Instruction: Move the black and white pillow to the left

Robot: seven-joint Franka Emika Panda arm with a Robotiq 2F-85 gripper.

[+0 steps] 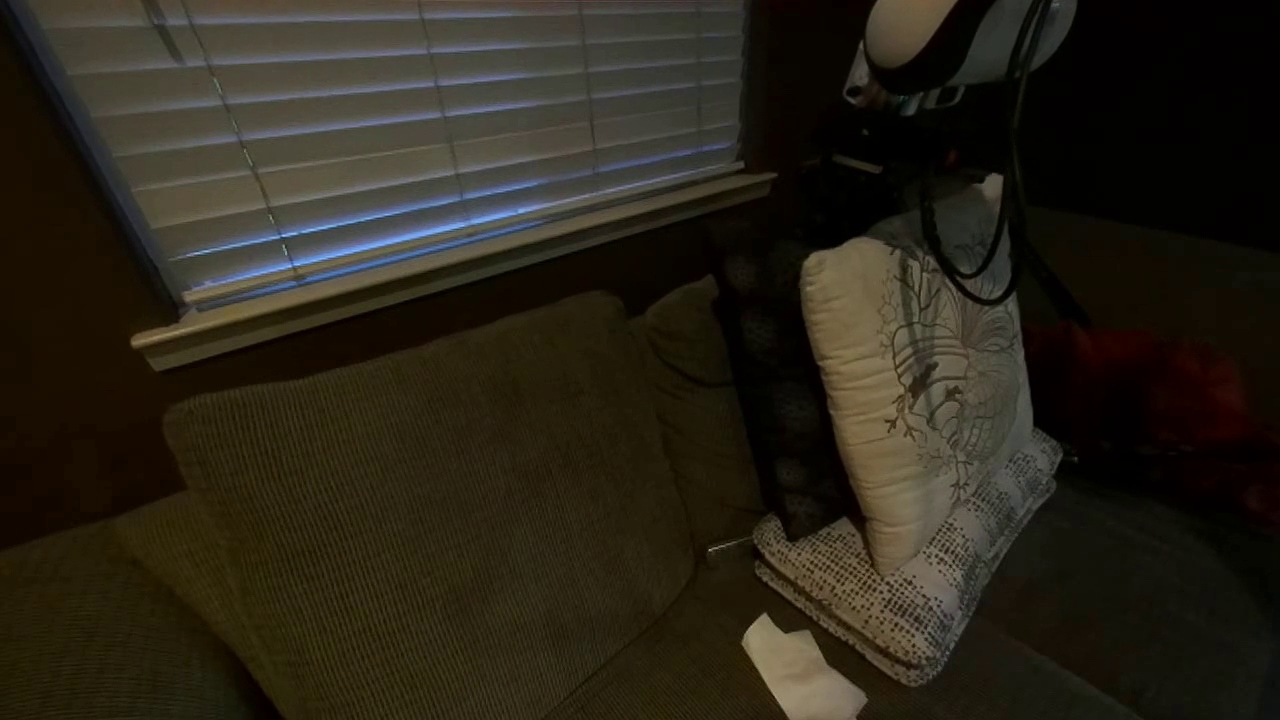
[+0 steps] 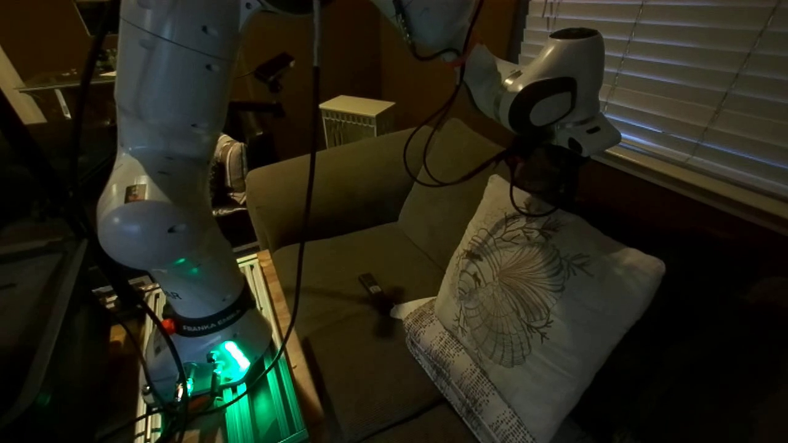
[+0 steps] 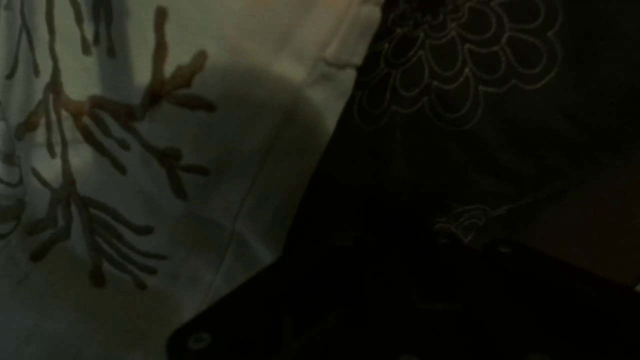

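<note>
A black-and-white speckled pillow (image 1: 930, 600) lies flat on the sofa; it also shows in an exterior view (image 2: 455, 363). A white pillow with a dark shell and coral print (image 1: 860, 370) stands tilted on it, in both exterior views (image 2: 591, 332). In the wrist view the white pillow (image 3: 240, 150) fills the left side. A dark pillow with pale flower outlines (image 3: 450, 100) stands behind it, also in an exterior view (image 1: 785, 400). My gripper (image 1: 850, 200) is at the pillows' top edges, dark in the wrist view (image 3: 360, 280). Its fingertips and any grip are hidden by darkness.
A brown sofa back cushion (image 1: 430, 500) stands beside the pillows. A white paper (image 1: 800, 670) lies on the seat in front. A dark remote-like object (image 2: 371, 285) lies on the seat. The window sill (image 1: 450, 265) runs behind the sofa. A red fuzzy thing (image 1: 1150, 390) lies beyond the pillows.
</note>
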